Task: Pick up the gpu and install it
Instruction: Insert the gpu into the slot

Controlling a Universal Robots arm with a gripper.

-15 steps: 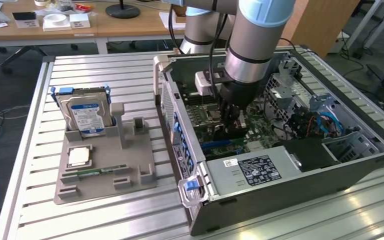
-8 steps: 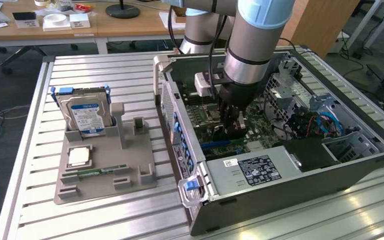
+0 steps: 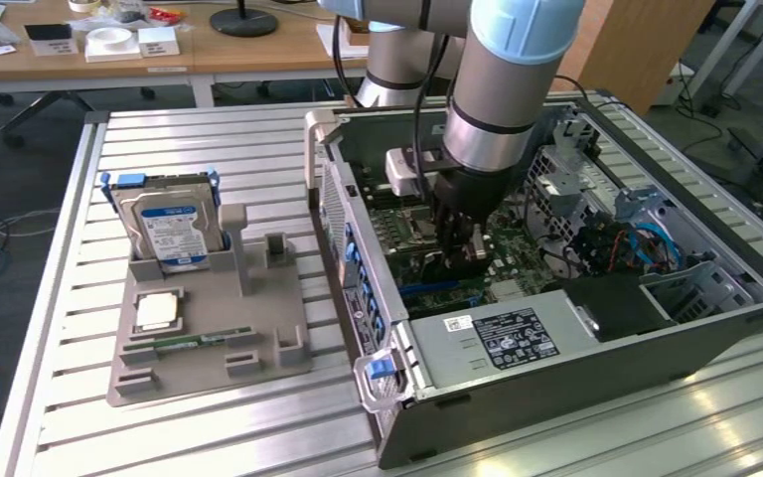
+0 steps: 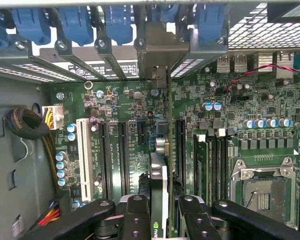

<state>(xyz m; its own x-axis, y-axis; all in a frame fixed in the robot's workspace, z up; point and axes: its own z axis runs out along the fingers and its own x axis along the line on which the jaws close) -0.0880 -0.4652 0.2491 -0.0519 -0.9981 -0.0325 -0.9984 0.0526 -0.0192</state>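
- Holding the gpu (image 4: 158,192) edge-on, the gripper (image 4: 160,212) was clamped on its upper edge, inside the case (image 3: 540,373).
- Below the fingers (image 4: 138,215), the card hung over the slots (image 4: 121,150), bracket toward the rear.
- It looked light, stiff and fragile; edges seemed the safest hold.

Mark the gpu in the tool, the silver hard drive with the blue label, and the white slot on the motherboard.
gpu, thin card held edge-on (image 4: 159,185), wrist view, its upper edge.
Silver hard drive with blue label (image 3: 174,231), exterior view, the label face.
White motherboard slot (image 4: 83,152), wrist view, mid-length of the slot.
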